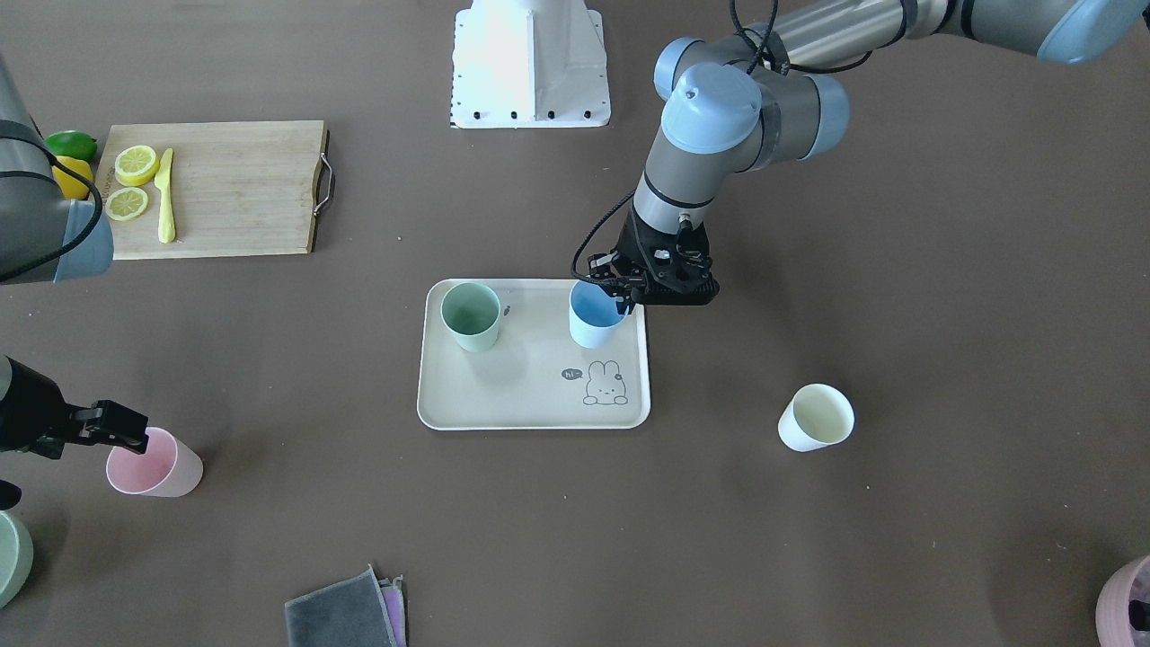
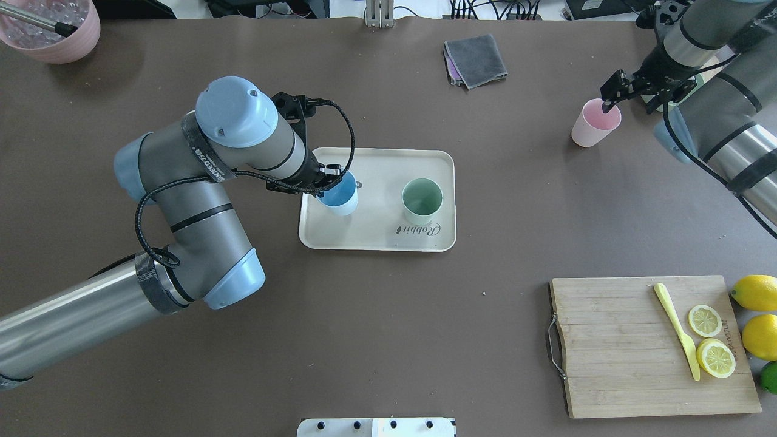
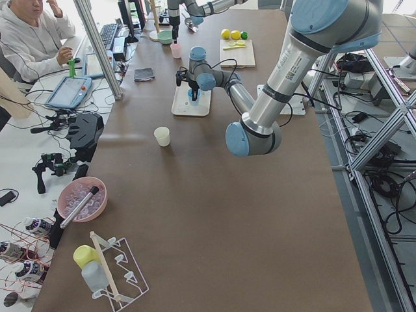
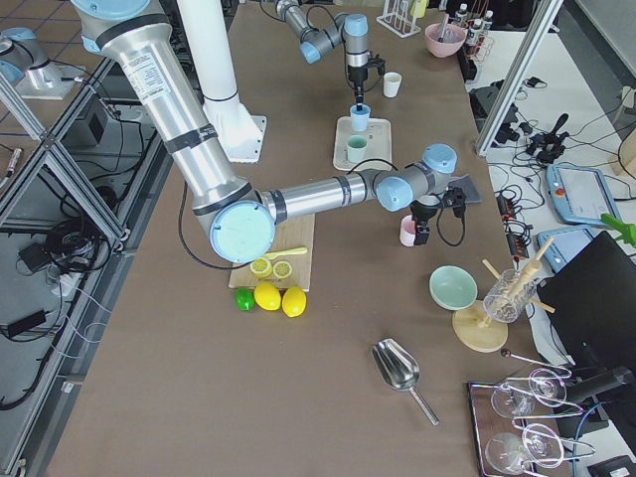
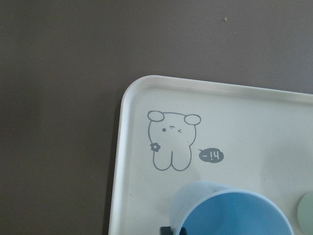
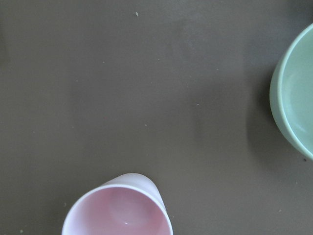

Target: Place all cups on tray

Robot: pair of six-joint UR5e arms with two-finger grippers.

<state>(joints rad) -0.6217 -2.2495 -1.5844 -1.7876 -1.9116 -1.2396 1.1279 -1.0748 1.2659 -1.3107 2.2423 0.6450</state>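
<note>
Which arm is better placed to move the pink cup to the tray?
Right: the right gripper sits at the pink cup; the left gripper is far off, at the blue cup on the tray.

arms (image 2: 206,243) — silver-grey tubes | joint caps (image 2: 234,112) pale blue | cable (image 2: 138,226) black, looped | band (image 2: 206,162) black, lettered | base (image 1: 530,63) white

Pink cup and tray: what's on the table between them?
Nothing: the overhead view shows bare table between the pink cup and the tray. The folded grey cloth lies farther back, off that line. The front-facing view agrees.
</note>
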